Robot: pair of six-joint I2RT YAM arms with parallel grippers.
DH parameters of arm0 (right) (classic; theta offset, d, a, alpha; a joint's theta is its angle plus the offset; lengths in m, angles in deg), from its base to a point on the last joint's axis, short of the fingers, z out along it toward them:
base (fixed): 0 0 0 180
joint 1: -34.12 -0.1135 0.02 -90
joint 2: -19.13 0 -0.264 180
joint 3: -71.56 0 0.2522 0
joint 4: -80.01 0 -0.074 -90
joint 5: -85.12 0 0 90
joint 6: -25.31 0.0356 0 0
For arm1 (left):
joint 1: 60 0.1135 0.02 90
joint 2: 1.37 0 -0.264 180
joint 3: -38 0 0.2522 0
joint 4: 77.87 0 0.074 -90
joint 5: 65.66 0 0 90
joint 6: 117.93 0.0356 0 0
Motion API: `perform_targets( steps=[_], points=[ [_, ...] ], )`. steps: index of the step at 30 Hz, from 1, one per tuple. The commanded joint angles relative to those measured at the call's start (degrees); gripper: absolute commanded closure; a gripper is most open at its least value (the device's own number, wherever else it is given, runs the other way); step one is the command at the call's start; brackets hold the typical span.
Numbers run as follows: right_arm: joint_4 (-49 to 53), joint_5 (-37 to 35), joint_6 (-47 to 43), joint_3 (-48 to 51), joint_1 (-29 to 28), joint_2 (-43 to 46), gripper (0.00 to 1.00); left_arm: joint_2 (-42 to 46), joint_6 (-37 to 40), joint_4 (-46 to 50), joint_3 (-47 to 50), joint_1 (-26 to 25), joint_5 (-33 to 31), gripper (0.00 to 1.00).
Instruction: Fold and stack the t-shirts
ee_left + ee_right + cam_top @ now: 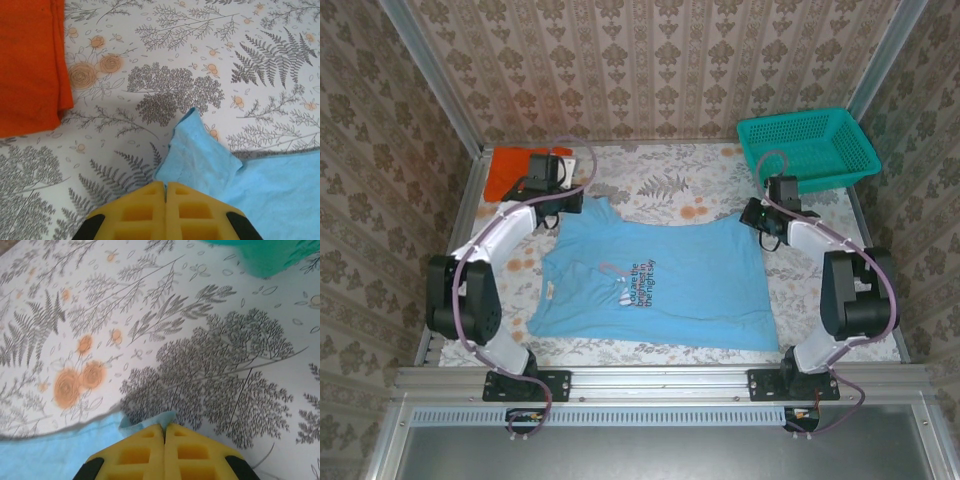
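1. Orange shirt [508, 172] at the desk's [660, 185] far-left corner; seen up close from the left wrist, near the blue sleeve but apart.
2. Left gripper [165, 186] pinched shut on the blue shirt's [650, 285] sleeve tip.
3. From above, blue shirt spread flat mid-desk, chest print facing up.
4. Right gripper [164, 426] clamped tight on the shirt's opposite corner edge.
5. Teal basket [807, 148] far right, behind that gripper.

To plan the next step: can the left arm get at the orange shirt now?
Probably yes: the orange shirt lies close by the left arm, nothing between. But its jaws are shut on the light blue shirt, so it must release first.
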Motion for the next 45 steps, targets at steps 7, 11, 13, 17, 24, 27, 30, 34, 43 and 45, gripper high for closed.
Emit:
perform_targets(
  steps=[7, 11, 13, 17, 24, 27, 30, 34, 43, 45],
  points=[
    [6.1, 5.2, -8.0, 7.6, 0.2, 11.8, 1.0, 16.2, 2.1, 4.1, 9.0, 0.2, -2.1, 1.0],
    [7.7, 5.6, -7.0, 11.1, 0.5, 17.9, 1.0, 22.2, 0.3, 7.1, 13.3, 0.2, -3.6, 1.0],
    [7.8, 5.8, -5.7, 13.3, 0.7, 20.3, 1.0, 24.8, -1.1, 8.9, 15.1, 0.1, -4.6, 1.0],
    [8.6, 5.7, -3.4, 17.8, 1.3, 24.9, 1.0, 29.4, -3.8, 12.9, 18.6, 0.1, -5.5, 1.0],
    [10.3, 3.7, 4.4, 27.2, 4.9, 36.1, 1.0, 35.0, -11.4, 20.2, 22.5, 0.1, -8.2, 0.97],
    [11.0, 4.1, 9.2, 31.7, 9.2, 42.1, 0.9, 36.9, -17.7, 24.9, 23.5, 0.0, -11.9, 0.87],
    [13.5, 1.5, 13.1, 33.8, 11.7, 45.5, 0.79, 40.1, -25.8, 29.9, 25.0, 0.3, -18.9, 0.68],
    [12.8, 0.2, 16.2, 31.9, 12.8, 45.1, 0.66, 45.4, -28.6, 32.0, 24.4, 2.1, -25.3, 0.57],
    [7.8, 7.7, 19.3, 26.2, 8.5, 36.9, 0.82, 32.6, -20.5, 18.2, 19.2, 8.7, -0.3, 0.58],
    [11.7, 8.2, 16.7, 22.4, 5.2, 30.5, 0.84, 25.4, -19.6, 17.9, 16.7, 7.7, 5.3, 0.62]
  ],
)
